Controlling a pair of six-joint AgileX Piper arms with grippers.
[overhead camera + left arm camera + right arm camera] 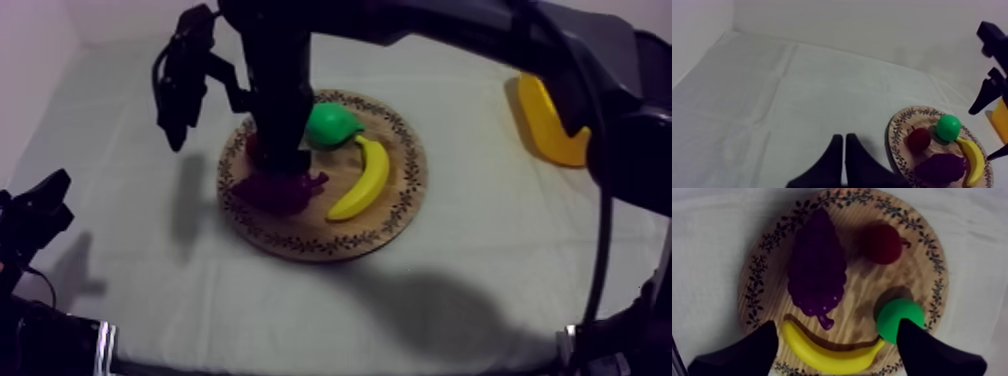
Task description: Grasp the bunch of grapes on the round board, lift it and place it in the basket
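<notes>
The dark purple bunch of grapes (281,191) (817,270) lies on the left part of the round wooden board (300,236) (857,288). My right gripper (284,162) (838,325) hangs open above the board, its fingers spread wide over the grapes and beside the green pear (899,319). A small red fruit (882,243) sits beyond the grapes. The yellow basket (551,125) stands at the table's right side. My left gripper (36,214) (844,154) rests shut at the front left, holding nothing.
On the board, the banana (364,180) and pear (333,125) lie right of the grapes. The left wrist view takes in the board (898,146), the grapes (940,167) and the basket's edge (1001,120). Open cloth lies between board and basket.
</notes>
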